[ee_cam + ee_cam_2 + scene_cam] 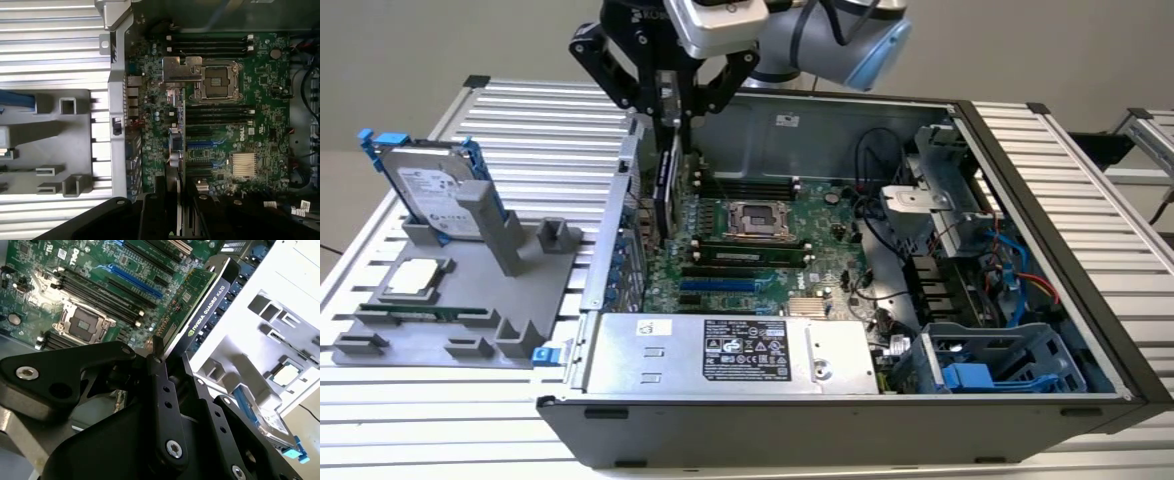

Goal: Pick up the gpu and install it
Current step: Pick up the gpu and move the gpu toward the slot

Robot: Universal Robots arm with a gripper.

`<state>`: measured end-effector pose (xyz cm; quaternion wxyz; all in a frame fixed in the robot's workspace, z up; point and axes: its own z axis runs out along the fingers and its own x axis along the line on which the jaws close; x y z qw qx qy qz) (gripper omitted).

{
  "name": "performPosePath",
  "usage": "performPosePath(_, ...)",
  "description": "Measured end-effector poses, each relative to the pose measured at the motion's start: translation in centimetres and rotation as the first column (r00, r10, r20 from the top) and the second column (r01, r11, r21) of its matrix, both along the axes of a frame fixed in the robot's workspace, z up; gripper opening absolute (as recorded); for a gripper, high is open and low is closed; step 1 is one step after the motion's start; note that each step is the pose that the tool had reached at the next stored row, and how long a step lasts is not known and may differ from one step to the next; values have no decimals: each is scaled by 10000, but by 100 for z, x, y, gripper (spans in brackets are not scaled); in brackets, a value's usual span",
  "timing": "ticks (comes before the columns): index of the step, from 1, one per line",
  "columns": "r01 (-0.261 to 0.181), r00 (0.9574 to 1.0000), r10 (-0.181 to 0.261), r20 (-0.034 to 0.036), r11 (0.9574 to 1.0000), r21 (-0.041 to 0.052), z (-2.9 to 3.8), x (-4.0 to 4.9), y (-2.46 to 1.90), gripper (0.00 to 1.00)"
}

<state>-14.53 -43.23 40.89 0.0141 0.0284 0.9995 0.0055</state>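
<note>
**A:** So, what has the claw got hold of?

**B:** The gripper (161, 352) is clamped tight on one edge of the gpu (200, 305). The card hangs on edge below it, with its black cooler face towards the second wrist view.

**A:** And where is the card?

**B:** It is lifted inside the open case (1067, 250), over the motherboard (761, 240) and close to the case's slotted rear wall. As far as I can judge it isn't seated.

**A:** Which step is that?

**B:** The pick-up looks done, so I'd call this the install, with the card being brought to the board. Seating it would call for the connector edge to sit square over a slot such as the blue slot (135, 282), with the bracket at the rear wall, before any pressing.

**A:** What about the surroundings?

**B:** The case lies on a ribbed metal table (534, 120). On the exterior view's left, a grey fixture (454, 300) holds a hard drive (434, 190) upright. Beyond is a plain pale wall (1067, 50).
</note>
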Motion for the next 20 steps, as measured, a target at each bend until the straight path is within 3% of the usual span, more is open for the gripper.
performPosePath(20,1,10000,-1,0,10000,0,0,282,0,0)
